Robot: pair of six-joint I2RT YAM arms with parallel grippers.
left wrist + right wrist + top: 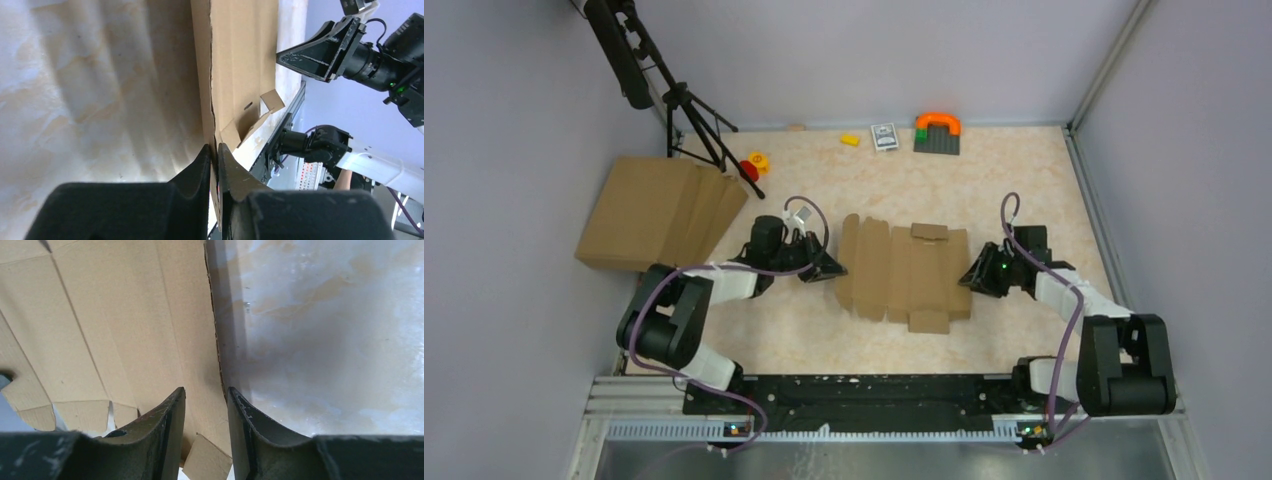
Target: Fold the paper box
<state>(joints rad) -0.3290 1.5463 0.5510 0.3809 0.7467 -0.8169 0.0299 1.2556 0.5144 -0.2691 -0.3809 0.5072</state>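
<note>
Paper box point(904, 275), left gripper point(214, 148) pinching one edge, right gripper point(206, 391) astride opposite

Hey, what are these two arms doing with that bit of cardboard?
They are working on a mostly flat paper box lying between them, not yet folded. The left pincer is pinched shut on its left edge. The right pincer sits at the opposite edge, jaws apart on either side of it, not gripping.

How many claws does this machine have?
2: the left claw pinches the paper box's left edge; the right claw sits open at its right edge.
</note>
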